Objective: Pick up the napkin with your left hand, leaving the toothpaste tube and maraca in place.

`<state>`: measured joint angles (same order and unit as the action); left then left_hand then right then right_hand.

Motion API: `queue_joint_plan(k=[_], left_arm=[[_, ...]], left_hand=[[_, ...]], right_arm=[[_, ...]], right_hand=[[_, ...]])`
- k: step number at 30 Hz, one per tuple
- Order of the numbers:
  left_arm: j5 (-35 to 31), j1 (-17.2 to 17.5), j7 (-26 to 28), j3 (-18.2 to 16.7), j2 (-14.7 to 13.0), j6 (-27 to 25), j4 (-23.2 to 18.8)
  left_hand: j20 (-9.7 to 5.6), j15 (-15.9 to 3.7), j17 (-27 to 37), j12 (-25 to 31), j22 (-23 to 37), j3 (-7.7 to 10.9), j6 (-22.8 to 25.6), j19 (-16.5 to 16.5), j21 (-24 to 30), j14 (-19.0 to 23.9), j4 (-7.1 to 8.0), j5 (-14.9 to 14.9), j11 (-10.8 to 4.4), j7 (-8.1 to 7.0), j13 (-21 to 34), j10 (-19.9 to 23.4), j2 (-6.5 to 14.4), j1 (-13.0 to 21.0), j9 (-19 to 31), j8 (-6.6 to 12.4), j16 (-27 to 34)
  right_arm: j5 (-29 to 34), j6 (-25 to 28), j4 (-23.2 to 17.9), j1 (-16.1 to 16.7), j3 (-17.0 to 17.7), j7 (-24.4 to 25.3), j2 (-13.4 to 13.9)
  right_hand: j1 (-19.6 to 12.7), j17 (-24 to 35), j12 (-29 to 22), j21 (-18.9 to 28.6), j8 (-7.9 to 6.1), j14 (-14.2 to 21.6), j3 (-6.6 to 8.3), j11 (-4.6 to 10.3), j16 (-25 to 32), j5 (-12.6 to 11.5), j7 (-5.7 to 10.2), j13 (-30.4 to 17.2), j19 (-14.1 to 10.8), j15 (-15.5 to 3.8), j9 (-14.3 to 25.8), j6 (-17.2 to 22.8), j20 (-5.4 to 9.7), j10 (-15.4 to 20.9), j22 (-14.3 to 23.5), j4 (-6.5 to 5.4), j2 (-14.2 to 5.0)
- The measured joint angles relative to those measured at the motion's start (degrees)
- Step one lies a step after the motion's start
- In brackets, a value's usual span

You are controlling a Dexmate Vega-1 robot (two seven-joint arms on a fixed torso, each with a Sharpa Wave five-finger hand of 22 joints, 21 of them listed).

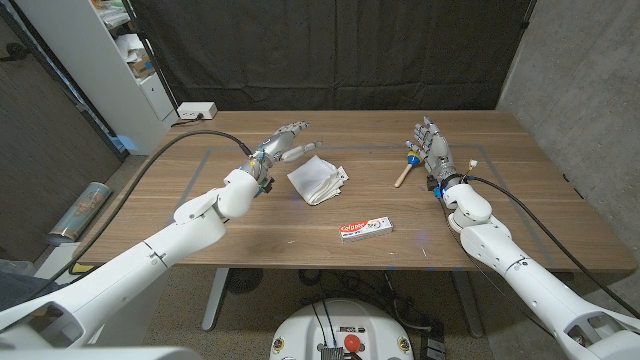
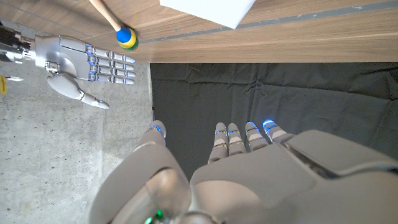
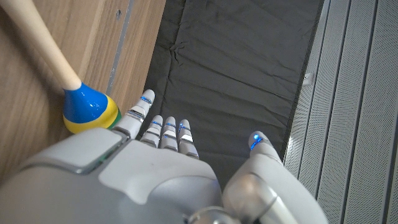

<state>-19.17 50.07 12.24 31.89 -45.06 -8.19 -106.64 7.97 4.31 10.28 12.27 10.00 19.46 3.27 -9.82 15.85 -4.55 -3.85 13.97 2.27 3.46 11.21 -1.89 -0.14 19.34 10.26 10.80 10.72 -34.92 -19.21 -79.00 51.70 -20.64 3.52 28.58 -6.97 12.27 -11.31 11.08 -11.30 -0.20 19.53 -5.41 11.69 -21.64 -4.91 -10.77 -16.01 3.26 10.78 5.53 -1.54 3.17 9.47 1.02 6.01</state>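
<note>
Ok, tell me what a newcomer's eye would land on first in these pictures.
First, the white napkin lying folded near the middle of the wooden table, with the left robot hand open just beside it. Next, the maraca with its blue and yellow head, lying close by the open right robot hand. Last, the red and white toothpaste tube toward the table's near edge.

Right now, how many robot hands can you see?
2. The left hand hovers open just left of the white napkin. The right hand is open beside the maraca, on its right. Neither holds anything.
</note>
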Motion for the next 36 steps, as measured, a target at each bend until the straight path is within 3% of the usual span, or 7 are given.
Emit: queue_joint_plan(k=[16,27,36], left_arm=[[-2.3,-0.6,0.3,2.0,0.8,-2.2,0.8],[-4.7,-1.0,0.2,3.6,1.2,-4.7,0.4],[-6.5,-0.9,-0.1,4.6,1.5,-7.7,-0.5]], left_hand=[[2.80,0.63,0.0,0.0,0.0,0.14,-0.9,2.0,0.0,0.3,-1.54,0.0,0.92,-0.82,0.1,-0.3,-0.7,1.7,0.0,0.00,0.0],[3.45,1.32,0.0,0.0,0.3,0.28,-2.2,2.7,0.0,0.4,-2.73,0.0,1.16,-1.73,0.1,-0.5,-1.3,3.2,0.0,-0.22,0.0],[4.03,2.40,0.0,-0.2,0.3,0.27,-2.7,4.3,0.0,1.0,-4.31,0.0,2.72,-1.61,0.1,-1.5,-2.7,5.1,0.0,-0.22,0.3]], right_arm=[[0.2,-0.2,1.1,-0.8,-0.3,0.2,-0.7],[0.3,-0.5,1.7,-1.1,-0.3,0.2,-1.0],[0.3,-0.5,2.0,-1.4,-0.5,0.1,-1.1]], right_hand=[[0.0,0.0,0.0,0.0,0.00,0.0,-0.24,0.00,0.0,-0.5,0.31,0.0,-0.2,-0.03,0.0,0.3,-0.21,0.0,0.0,-0.24,0.00],[0.0,0.0,0.0,0.0,0.00,0.5,-0.23,0.00,0.0,-0.5,0.31,0.0,-0.2,-0.10,0.0,0.3,-0.21,0.0,0.0,-0.24,0.00],[0.0,-0.3,0.0,0.0,0.00,0.7,-0.47,-0.32,0.0,-0.5,0.31,0.0,-0.2,0.11,0.0,0.3,-0.21,0.3,0.0,0.00,0.00]])
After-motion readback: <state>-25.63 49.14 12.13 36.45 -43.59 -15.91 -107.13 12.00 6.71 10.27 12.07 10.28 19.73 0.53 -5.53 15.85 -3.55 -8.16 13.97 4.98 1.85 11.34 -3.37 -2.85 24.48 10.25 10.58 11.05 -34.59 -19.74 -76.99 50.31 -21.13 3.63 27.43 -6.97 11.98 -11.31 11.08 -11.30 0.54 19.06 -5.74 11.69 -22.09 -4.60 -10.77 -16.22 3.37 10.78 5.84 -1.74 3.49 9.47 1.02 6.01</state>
